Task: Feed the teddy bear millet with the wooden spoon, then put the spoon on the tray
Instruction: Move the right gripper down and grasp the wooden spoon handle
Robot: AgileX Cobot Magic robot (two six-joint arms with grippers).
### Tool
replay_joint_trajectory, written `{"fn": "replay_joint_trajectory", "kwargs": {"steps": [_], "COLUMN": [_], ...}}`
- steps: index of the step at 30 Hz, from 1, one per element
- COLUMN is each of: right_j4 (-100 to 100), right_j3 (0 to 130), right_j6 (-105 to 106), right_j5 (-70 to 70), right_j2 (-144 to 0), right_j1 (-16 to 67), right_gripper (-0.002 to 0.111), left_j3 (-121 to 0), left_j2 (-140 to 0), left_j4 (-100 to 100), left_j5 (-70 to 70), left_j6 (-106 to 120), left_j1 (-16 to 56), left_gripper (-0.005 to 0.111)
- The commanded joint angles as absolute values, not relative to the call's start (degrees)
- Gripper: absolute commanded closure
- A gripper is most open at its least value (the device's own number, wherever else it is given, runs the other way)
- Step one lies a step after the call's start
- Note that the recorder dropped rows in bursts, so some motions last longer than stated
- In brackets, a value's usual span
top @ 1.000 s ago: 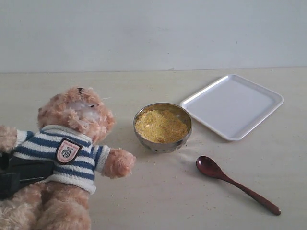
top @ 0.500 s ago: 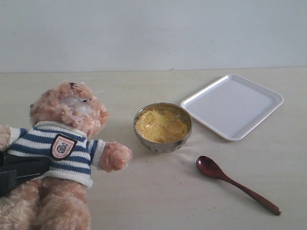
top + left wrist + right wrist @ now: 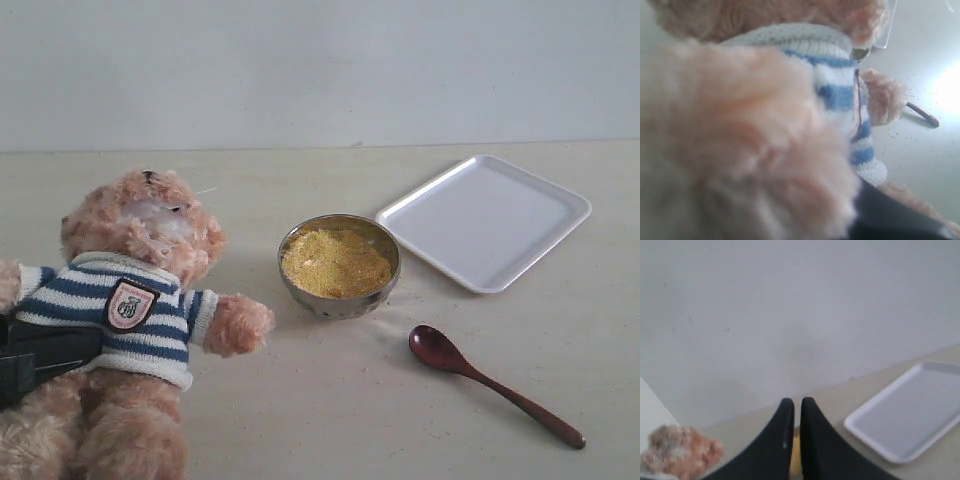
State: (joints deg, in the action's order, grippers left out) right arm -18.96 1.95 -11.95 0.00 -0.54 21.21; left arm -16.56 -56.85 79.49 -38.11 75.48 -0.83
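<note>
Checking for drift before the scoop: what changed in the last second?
The teddy bear, gripped at the waist by the left hand, shifted left in the exterior view, away from the millet. Nothing was picked up or released. The millet, wooden spoon and tray stayed put.

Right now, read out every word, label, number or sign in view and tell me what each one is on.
Badge on the teddy bear sweater: a dark mark inside a shield outline, too small and blurred to read.
Tray, bowl, spoon: no writing or marks visible.
Nothing else readable in any view.
</note>
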Motion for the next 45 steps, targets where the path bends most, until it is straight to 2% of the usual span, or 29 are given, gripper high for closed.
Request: {"fn": "replay_joint_trajectory", "kwargs": {"steps": [1,3,5,9,12,20,28,36,45], "right_j4": [-19.15,-19.15,-19.04,-19.04,-19.04,-18.38,-13.89,-10.71,-9.77], "right_j3": [10.19,15.77,22.10,34.09,39.99,36.77,35.15,29.26,29.27], "right_j6": [-5.07,1.74,9.84,20.16,26.31,30.16,31.36,31.97,33.49], "right_j5": [13.88,20.00,26.35,40.74,46.33,34.82,33.34,25.18,23.85], "right_j2": [-8.82,-16.76,-24.97,-43.68,-54.66,-66.75,-71.71,-73.81,-79.18], "right_j1": [21.11,21.11,21.11,21.11,21.11,21.36,21.23,21.23,21.23], "right_gripper": [0.079,0.066,0.060,0.060,0.060,0.060,0.060,0.060,0.060], "left_j3": [-16.54,-16.54,-16.54,-16.54,-16.54,-16.54,-16.54,-16.54,-16.54], "left_j2": [-56.34,-56.34,-56.34,-56.34,-56.34,-56.34,-56.34,-56.34,-56.34], "left_j4": [81.22,81.22,81.22,81.22,81.22,80.97,80.96,80.96,81.13], "left_j5": [-37.20,-37.08,-37.08,-37.32,-37.32,-37.30,-36.64,-36.66,-35.36], "left_j6": [75.00,75.00,75.00,75.00,75.00,75.49,76.89,77.56,78.23], "left_j1": [-1.02,-1.02,-1.02,-1.02,-1.02,-1.02,-1.02,-1.02,-1.02], "left_gripper": [0.102,0.102,0.102,0.102,0.102,0.102,0.102,0.102,0.102]}}
